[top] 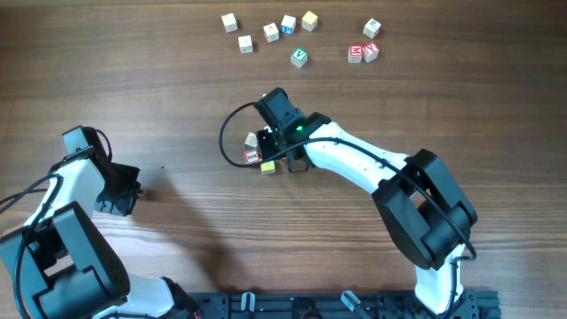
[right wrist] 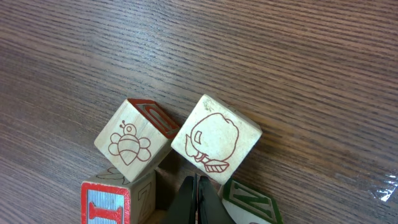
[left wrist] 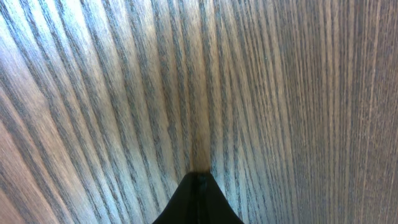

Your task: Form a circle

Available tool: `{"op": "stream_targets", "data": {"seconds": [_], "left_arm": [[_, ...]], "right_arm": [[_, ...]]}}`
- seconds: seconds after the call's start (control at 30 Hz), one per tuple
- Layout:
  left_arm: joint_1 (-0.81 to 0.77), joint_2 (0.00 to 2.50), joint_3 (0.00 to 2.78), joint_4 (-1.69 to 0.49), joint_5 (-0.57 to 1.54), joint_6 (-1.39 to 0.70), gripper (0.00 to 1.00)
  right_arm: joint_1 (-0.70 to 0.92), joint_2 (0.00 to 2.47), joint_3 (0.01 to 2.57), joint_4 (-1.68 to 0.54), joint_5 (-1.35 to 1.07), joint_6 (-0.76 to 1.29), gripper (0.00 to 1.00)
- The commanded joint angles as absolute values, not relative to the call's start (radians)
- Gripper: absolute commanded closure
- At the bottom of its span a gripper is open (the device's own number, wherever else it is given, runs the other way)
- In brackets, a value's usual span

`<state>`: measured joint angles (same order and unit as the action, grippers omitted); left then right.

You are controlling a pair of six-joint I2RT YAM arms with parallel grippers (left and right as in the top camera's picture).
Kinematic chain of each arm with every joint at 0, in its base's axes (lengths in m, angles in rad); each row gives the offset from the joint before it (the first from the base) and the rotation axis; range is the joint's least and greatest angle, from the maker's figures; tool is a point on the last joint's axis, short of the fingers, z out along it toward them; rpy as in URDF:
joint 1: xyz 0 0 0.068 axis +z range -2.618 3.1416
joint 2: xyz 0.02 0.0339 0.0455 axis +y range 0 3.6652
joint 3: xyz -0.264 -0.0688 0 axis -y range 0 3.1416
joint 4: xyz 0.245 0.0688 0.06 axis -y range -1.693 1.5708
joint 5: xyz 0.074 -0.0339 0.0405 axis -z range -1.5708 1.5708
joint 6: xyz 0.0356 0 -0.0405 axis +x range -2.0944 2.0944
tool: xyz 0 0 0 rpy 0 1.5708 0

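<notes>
The circle [top: 259,152] is a tight cluster of small wooden cubes at mid-table, partly hidden under my right gripper [top: 276,149]. In the right wrist view a bee-picture cube [right wrist: 130,142] and an apple-picture cube [right wrist: 216,138] touch corner to corner. A red-faced letter cube [right wrist: 104,203] sits at lower left and a green-lettered cube [right wrist: 254,203] at lower right. My right gripper [right wrist: 198,186] is shut, its tips pointing down into the gap between these cubes and holding nothing. A yellow cube [top: 267,167] shows at the cluster's near edge. My left gripper [left wrist: 200,182] is shut over bare wood.
Several loose cubes lie along the far edge: a pale group [top: 266,31], a green-faced cube [top: 299,58], and red-faced cubes [top: 362,52] with a pale one [top: 372,29]. The left arm [top: 89,177] rests at the table's left side. A black cable [top: 229,142] loops beside the cluster.
</notes>
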<state>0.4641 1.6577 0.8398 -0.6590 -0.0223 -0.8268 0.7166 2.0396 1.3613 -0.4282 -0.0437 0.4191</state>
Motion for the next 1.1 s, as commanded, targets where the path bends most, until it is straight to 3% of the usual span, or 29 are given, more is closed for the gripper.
{"op": "stream_targets", "data": {"seconds": [0.0,0.27,0.4,0.77,1.07], "left_arm": [[0.473,1.694,0.802,-0.671,-0.062,-0.814,0.96],[0.473,1.694,0.802,-0.67,-0.062,-0.814,0.96],[0.473,1.694,0.802,-0.67,-0.062,-0.814,0.96],[0.473,1.694,0.802,-0.67,-0.062,-0.814,0.96],[0.473,1.694,0.802,-0.67,-0.062,-0.815,0.96]], "right_arm": [[0.719,2.055,1.348,-0.417,-0.047,0.412,0.96],[0.719,1.91,1.403,-0.427,-0.108,0.37,0.96],[0.716,1.802,1.402,-0.504,0.081,0.502,0.96],[0.664,1.891,1.218,-0.5,0.132,0.813,0.96],[0.662,1.909,1.151,-0.41,0.046,0.789,0.96]]}}
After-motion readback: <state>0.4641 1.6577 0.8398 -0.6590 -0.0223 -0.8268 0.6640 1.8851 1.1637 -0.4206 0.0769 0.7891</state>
